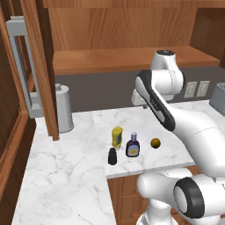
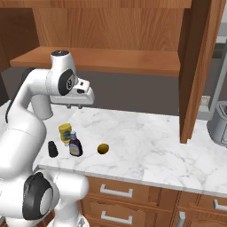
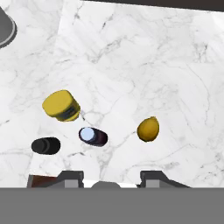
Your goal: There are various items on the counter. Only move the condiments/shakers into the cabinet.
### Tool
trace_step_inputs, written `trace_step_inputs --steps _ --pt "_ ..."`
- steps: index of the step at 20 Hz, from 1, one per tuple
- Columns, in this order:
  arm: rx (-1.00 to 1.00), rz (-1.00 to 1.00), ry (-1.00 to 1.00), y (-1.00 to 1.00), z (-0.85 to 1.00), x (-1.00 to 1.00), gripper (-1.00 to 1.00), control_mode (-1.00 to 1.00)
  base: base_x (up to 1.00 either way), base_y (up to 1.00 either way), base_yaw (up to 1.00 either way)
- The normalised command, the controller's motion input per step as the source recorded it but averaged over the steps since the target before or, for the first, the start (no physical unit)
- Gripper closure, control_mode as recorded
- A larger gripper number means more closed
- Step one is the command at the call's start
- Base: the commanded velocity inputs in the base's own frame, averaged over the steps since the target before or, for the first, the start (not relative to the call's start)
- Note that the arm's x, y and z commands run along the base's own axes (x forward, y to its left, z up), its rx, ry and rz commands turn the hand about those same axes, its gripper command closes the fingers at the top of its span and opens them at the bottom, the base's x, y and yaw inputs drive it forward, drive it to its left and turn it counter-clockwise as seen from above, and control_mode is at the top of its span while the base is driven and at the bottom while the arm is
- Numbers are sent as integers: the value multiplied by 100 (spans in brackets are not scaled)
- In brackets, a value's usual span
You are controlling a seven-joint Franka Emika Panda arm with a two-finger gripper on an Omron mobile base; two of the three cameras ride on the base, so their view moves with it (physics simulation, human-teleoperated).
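Tool [image 3: 111,177]: hovering high over the surface [image 1: 66,176], nothing between its fingers; they stand apart. Near the front edge, close-set: yellow bottle [image 1: 117,136], blue-capped bottle [image 1: 132,145], black shaker [image 1: 112,156]. Likely light, rigid, smooth, tippy; grip each mid-body. Lemon [image 1: 155,143] stays. Cabinet [image 1: 132,59] shelf above.

Glossy white rounded arm [image 1: 158,94] segments with dark grey joint bands and black caps.
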Motion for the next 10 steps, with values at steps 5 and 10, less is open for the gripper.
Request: trace_step_inputs --steps 5,10 --pt "0 0 -3 -2 0 -16 -100 -100 0 0 0" --pt "0 0 0 0 0 0 -100 -100 0 0 0"
